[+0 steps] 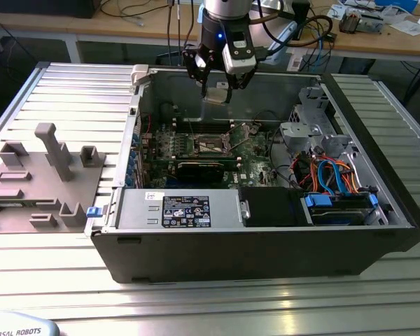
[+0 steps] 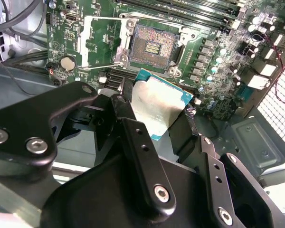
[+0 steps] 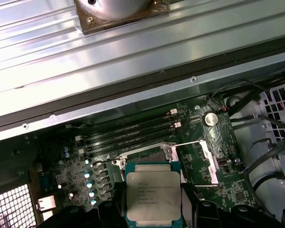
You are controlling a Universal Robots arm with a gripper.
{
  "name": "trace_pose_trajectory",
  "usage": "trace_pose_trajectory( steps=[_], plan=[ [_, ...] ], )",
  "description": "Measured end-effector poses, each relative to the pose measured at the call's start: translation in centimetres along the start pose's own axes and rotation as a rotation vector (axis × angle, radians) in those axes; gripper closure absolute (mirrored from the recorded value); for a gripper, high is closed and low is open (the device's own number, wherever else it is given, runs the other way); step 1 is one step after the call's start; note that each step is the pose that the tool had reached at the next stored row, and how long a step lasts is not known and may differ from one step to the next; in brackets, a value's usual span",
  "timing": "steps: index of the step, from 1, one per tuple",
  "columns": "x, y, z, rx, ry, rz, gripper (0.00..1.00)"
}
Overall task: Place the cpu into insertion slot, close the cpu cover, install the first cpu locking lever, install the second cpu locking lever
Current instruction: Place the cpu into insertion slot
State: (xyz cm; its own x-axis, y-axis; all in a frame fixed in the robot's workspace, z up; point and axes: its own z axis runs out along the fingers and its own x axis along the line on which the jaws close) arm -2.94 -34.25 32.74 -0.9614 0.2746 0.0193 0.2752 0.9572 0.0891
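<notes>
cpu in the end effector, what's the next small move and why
Likely ease the cpu, gripped in the end effector, across until it sits squarely over the insertion slot. In the second wrist view the slot lies bare with the cpu cover swung open beside it, while the chip hangs above the board, offset from it.

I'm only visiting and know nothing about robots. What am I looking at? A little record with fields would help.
setting: open computer case on a slatted metal table
fingers: shut on the cpu
cpu position: held in the air over the green board, not seated
insertion slot: empty, contacts exposed
cpu cover: swung open beside the slot
</notes>
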Motion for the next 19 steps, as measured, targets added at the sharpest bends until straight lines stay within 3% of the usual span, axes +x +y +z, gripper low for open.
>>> trace_pose_trajectory(
  steps=[19],
  plan=[
    [0.00,-0.01,0.05,-0.0006,-0.0027,0.030,0.45]
  ],
)
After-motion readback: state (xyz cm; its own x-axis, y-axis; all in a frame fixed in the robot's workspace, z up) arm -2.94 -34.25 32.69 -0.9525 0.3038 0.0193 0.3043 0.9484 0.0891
